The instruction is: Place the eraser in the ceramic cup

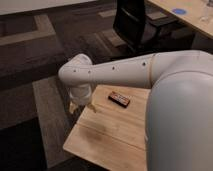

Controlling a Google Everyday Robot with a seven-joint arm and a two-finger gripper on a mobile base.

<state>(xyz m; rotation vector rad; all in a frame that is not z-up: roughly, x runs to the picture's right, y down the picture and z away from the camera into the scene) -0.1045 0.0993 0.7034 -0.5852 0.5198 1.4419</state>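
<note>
The eraser (pixel 119 98), a small flat black block with a red-orange label, lies on the wooden table (pixel 110 135) near its far edge. My white arm (pixel 125 67) reaches left across the view above the table. It bends at a joint (pixel 76 70) and its last visible link (pixel 80 92) points down at the table's far left corner, left of the eraser. My gripper shows just below that link, part open. No ceramic cup is in view.
The arm's big white body (pixel 180 120) covers the right side of the table. A black office chair (pixel 135 22) stands behind on the dark carpet. Another wooden table (pixel 192 20) with a blue disc (pixel 179 11) is at the top right.
</note>
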